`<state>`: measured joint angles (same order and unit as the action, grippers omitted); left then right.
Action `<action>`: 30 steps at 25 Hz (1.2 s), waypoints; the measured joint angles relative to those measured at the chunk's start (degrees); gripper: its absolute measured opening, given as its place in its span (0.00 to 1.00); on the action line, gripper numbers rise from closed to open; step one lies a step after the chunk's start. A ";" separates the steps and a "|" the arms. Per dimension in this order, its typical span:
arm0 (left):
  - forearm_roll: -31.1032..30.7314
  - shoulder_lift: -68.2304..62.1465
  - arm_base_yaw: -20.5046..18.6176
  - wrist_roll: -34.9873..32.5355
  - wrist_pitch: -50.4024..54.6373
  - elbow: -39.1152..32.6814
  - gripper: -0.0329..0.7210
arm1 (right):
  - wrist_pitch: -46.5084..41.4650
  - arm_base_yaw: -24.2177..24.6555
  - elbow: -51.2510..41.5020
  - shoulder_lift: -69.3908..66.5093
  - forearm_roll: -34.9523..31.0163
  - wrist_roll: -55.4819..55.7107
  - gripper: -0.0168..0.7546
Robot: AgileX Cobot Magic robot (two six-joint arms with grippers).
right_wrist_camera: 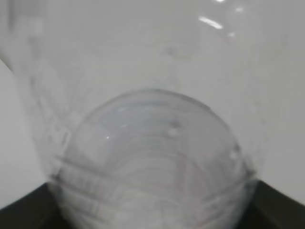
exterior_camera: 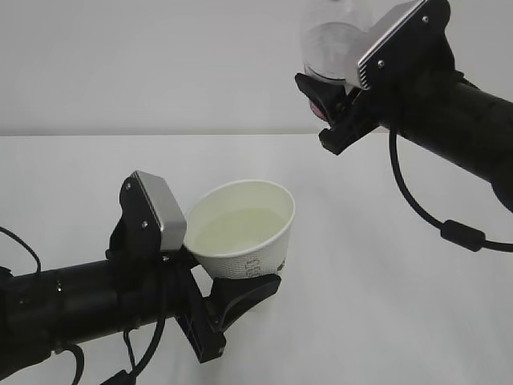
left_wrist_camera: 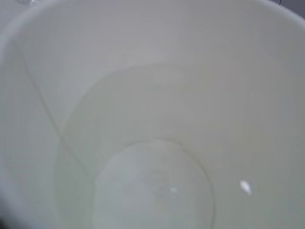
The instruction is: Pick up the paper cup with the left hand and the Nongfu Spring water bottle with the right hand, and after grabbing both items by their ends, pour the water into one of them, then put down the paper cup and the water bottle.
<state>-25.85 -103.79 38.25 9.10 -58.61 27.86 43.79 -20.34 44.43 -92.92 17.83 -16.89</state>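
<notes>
The white paper cup [exterior_camera: 244,233] is held off the table, tipped so its mouth faces the camera. My left gripper [exterior_camera: 218,261] is shut on its lower wall. Clear water [exterior_camera: 240,227] lies inside it. In the left wrist view the paper cup [left_wrist_camera: 152,71] fills the frame, water [left_wrist_camera: 152,186] pooled over its bottom, and no fingers show. High at the upper right, my right gripper [exterior_camera: 353,80] is shut on the clear Nongfu Spring water bottle [exterior_camera: 333,36], a bit of red showing by the jaws. In the right wrist view the ribbed bottle [right_wrist_camera: 152,162] fills the frame between dark fingers [right_wrist_camera: 19,214].
A white table [exterior_camera: 385,265] spreads under both arms, with a plain pale wall behind it. A black cable [exterior_camera: 425,216] loops down from the right arm. Nothing else stands on the table in view.
</notes>
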 joint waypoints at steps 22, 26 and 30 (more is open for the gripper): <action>0.00 0.00 0.00 0.00 -0.32 0.00 0.70 | 0.00 0.00 0.00 0.00 -0.22 11.33 0.69; 0.00 0.00 0.00 0.00 -0.63 0.00 0.70 | 0.00 0.00 0.00 0.00 -0.21 14.19 0.69; 0.00 0.00 0.00 0.00 -1.42 0.00 0.70 | 0.00 0.00 0.00 0.00 -0.21 19.30 0.69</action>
<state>-25.85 -103.79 38.25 9.10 -60.03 27.86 43.79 -20.34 44.43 -92.92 17.62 2.42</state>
